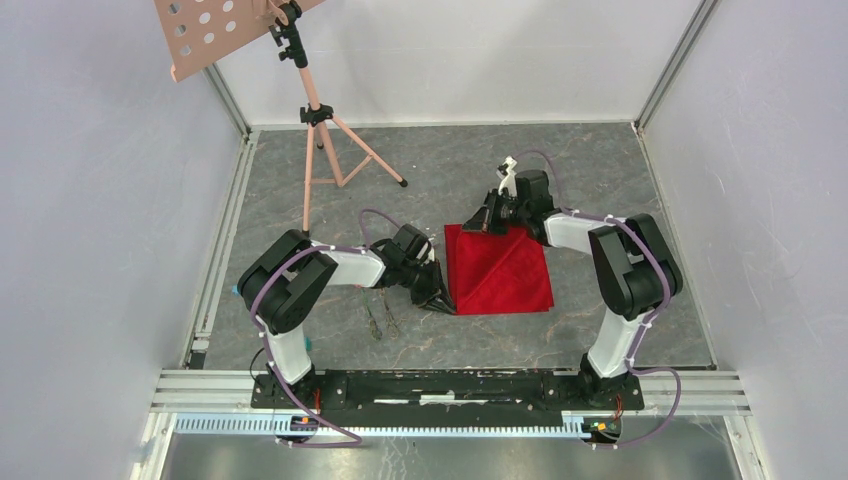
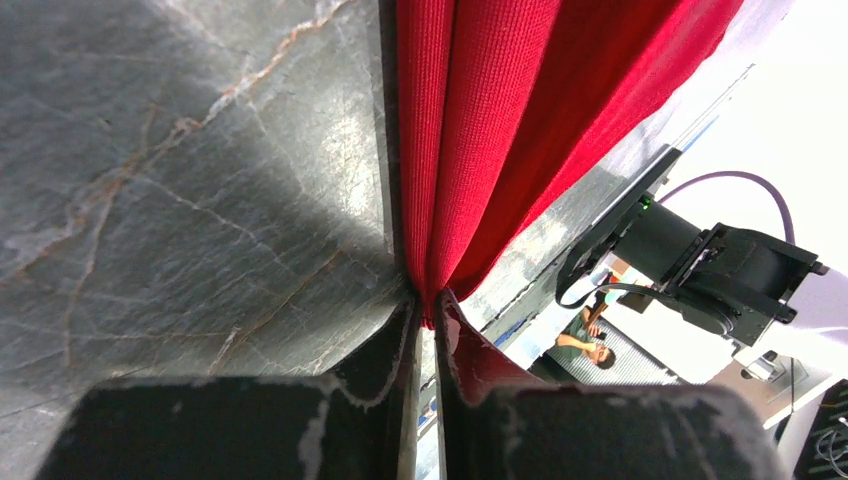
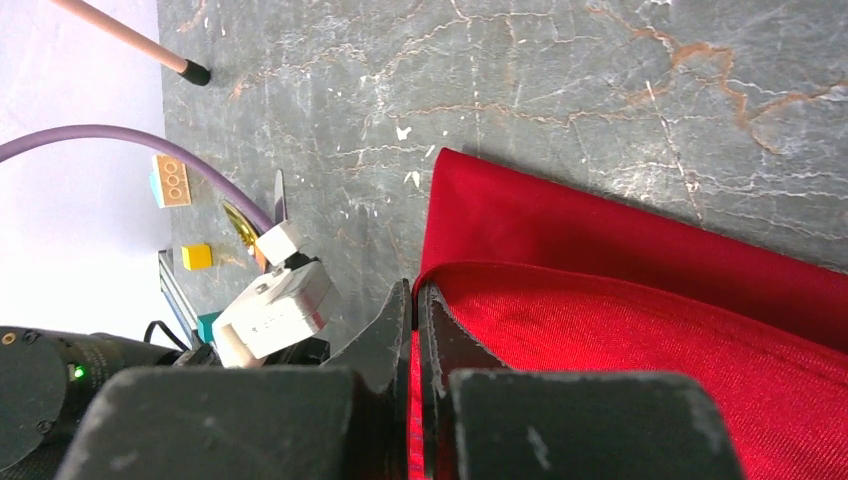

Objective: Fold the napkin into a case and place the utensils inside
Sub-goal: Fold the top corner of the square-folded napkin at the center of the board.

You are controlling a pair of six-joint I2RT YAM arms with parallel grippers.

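Observation:
The red napkin [image 1: 505, 270] lies on the grey table, partly folded, with a diagonal crease across it. My left gripper [image 1: 441, 303] is shut on its near-left corner; in the left wrist view the cloth [image 2: 480, 120] rises taut from the closed fingertips [image 2: 428, 305]. My right gripper [image 1: 480, 225] is shut on the far-left corner, where the folded edge [image 3: 620, 330] runs between the fingers [image 3: 418, 298]. Thin dark utensils [image 1: 380, 318] lie on the table left of the left gripper. The gold spoon bowl [image 3: 240, 222] shows beside a cable in the right wrist view.
A pink music stand on a tripod [image 1: 320, 150] stands at the back left, one foot [image 3: 195, 73] near the napkin's far side. Small toy blocks [image 3: 172, 180] and a yellow one [image 3: 196, 257] lie by the utensils. Walls close in the table on three sides.

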